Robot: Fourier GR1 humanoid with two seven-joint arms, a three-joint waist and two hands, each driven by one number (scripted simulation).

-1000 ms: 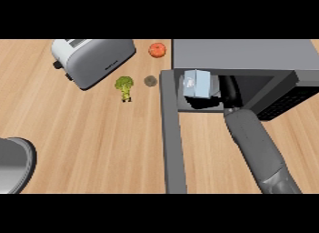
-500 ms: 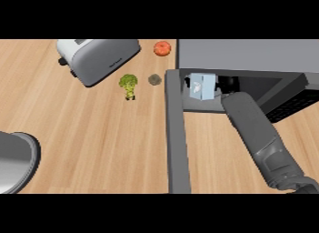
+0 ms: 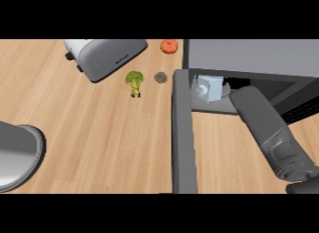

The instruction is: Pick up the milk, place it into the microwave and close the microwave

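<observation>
The milk carton (image 3: 209, 88), pale blue and white, stands just inside the open microwave (image 3: 256, 57) at the left of its dark cavity. My right forearm (image 3: 266, 127) comes up from the lower right and ends in the cavity right beside the carton. The right hand is lost in the dark of the cavity, so I cannot see whether it touches the carton. The microwave door (image 3: 181, 136) hangs open as a long grey strip running down toward the front edge. My left hand shows nowhere.
A silver toaster (image 3: 105, 57) lies at the back left. A broccoli floret (image 3: 133, 81), a small grey-brown lump (image 3: 160, 77) and a red tomato (image 3: 169, 46) sit left of the microwave. A grey metal pot (image 3: 7, 157) fills the left edge.
My right forearm has gone deeper into the cavity, its end now level with the milk. The elbow has come into view at the lower right. The whole view drifted slightly.
</observation>
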